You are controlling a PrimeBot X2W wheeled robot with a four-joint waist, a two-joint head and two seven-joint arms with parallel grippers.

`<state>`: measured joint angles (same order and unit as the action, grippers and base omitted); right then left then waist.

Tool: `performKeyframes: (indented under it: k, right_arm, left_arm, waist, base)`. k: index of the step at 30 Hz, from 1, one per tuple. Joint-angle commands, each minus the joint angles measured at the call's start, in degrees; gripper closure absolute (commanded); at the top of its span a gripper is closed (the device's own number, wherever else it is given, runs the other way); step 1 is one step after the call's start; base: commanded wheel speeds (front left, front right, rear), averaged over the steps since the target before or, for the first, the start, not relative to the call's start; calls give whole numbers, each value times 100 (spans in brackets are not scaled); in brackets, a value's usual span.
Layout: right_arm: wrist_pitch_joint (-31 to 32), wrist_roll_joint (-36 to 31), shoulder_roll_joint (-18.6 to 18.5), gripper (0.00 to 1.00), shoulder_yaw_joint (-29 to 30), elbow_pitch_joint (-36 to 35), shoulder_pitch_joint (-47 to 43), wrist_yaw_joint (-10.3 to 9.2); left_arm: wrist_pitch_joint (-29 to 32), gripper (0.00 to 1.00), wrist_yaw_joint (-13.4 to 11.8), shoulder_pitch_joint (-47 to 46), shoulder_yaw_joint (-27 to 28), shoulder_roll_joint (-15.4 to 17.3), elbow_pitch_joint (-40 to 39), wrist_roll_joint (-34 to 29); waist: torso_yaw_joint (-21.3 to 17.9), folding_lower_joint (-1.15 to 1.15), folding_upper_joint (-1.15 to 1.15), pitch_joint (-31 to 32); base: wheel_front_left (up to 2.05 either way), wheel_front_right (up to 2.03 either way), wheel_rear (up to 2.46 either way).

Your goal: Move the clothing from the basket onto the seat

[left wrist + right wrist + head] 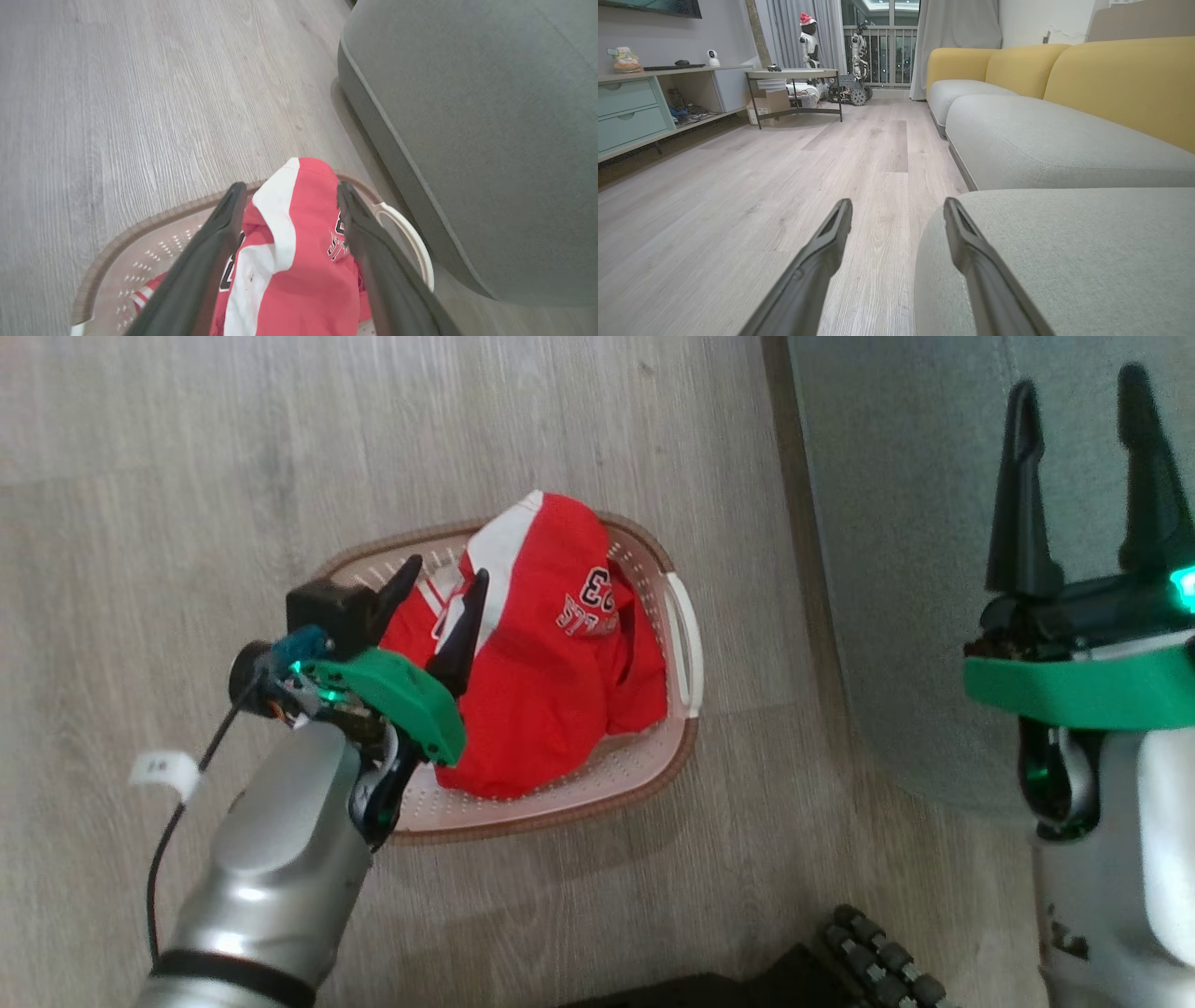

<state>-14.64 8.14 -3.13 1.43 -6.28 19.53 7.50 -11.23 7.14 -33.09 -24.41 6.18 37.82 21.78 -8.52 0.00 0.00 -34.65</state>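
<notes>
"Starting at your left, what lies under you?"

"Pale grey plank floor (187, 448), matt, with fine wood grain. My left forearm (271, 859), smooth and silver-grey, reaches up and rightward over it, a black cable (177, 821) beside it. My left gripper (446, 567) hangs over the basket's near-left part, its two long dark tapered fingers spread apart, clamped on nothing."

"And the basket?"

"The basket (653, 761) is small and rectangular with rounded corners. It is cream plastic pricked with rows of little holes, with a brown rim and a white handle (686, 644) on the side toward the seat. It stands on the floor just beside that seat."

"The clothing?"

"The clothing (551, 663) is all in the basket, a crumpled red heap of thin, slightly shiny fabric rising above the rim and lapping over its far edge. A broad white panel (499, 546) runs through it, and there is black-and-white lettering (588, 607) with a number (upside down from my head, too blurred to read). From my left wrist the heap sits between my spread fingers; whether they touch the cloth I cannot tell."

"Further right?"

"The seat (896, 523) is a large grey-green cushion, woven and soft-looking, with rounded edges. My right gripper (1079, 381) is above it, fingers pointing up the head view and parted, gripping nothing."
</notes>
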Motion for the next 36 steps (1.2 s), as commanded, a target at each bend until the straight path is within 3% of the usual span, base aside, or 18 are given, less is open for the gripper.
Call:
performKeyframes:
  k: [1,7,16,36]
  right_arm:
    - [-36,64,24,0,-83,-273,95,-1]
    - [-36,120,25,0,-75,-577,383,-1]
    - [-36,152,25,0,-95,-979,686,-1]
    - [-36,290,25,0,-228,-1293,721,-1]
  left_arm:
    - [44,0,34,-229,-6,136,155,123]
    - [471,0,35,-965,-617,71,1234,594]
    - [1230,0,35,-1781,-1483,123,1884,1186]
    - [2363,0,35,-2303,-3222,720,1913,2404]
  waist:
    - [-103,0,0,-232]
    - [-246,0,0,-708]
    - [-463,0,0,-1355]
    - [-896,0,0,-1999]
  base:
    - [0,0,0]
    - [0,0,0]
    - [0,0,0]
    - [0,0,0]
